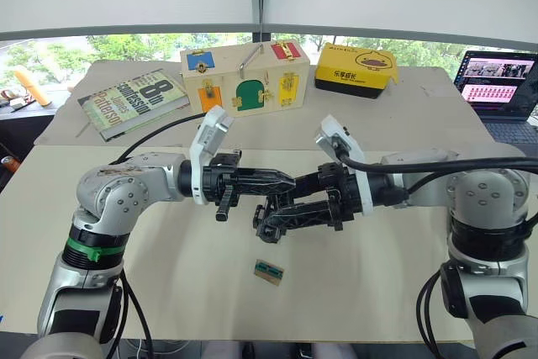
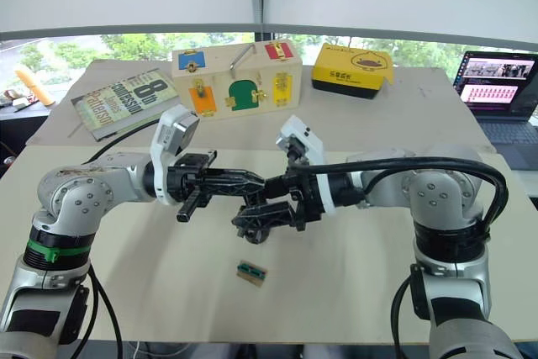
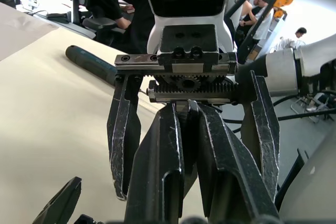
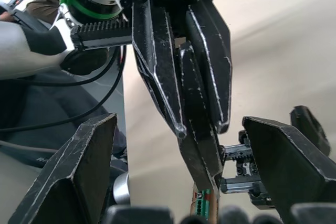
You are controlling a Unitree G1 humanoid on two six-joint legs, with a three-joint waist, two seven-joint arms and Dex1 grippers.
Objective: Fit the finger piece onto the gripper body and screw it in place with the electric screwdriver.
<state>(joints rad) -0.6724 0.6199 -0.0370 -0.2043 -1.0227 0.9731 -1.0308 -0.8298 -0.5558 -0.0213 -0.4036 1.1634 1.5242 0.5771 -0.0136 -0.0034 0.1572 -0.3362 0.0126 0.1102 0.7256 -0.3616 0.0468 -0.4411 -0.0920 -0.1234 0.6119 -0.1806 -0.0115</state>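
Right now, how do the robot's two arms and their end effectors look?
Both arms are silver-grey metal with round bolted joints and black cables. The left arm has a green ring above the elbow. The left end effector and right end effector each have a white wrist housing, a toothed metal rack and two long black pointed fingers, scuffed at the edges.

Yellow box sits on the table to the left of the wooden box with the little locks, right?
Not quite. The yellow box does sit on the table, but it is to the right of the wooden box with the little locks, not to the left. The left eye view shows this.
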